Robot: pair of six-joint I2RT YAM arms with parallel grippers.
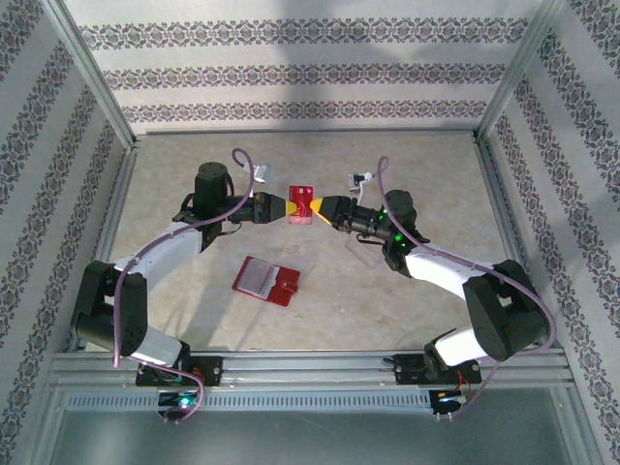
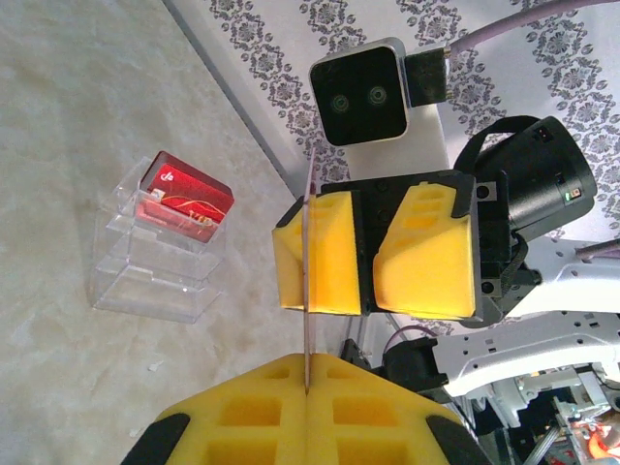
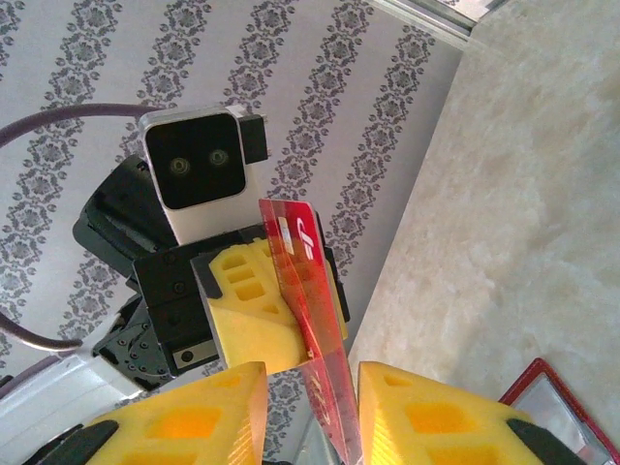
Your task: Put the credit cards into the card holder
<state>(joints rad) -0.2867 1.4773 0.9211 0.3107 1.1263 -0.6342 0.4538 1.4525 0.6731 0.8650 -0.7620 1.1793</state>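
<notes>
We find both grippers meeting above the middle of the table, fingertips facing each other.

1. The left gripper extends in from the left. Its yellow fingers are pressed together on one end of a red card. In the left wrist view we see this card edge-on, pinched between them.
2. The card is held clear of the table, its face turned up toward the overhead camera. It spans the space between the two grippers.
3. The right gripper extends in from the right. Its fingers stand apart on either side of the card's other end. In the right wrist view we see space between them and the card.
4. The wallet lies open and flat on the table, on the near side of the grippers and slightly left, apart from both.
5. A second card sits in the top step of a clear tray on the table.
</notes>
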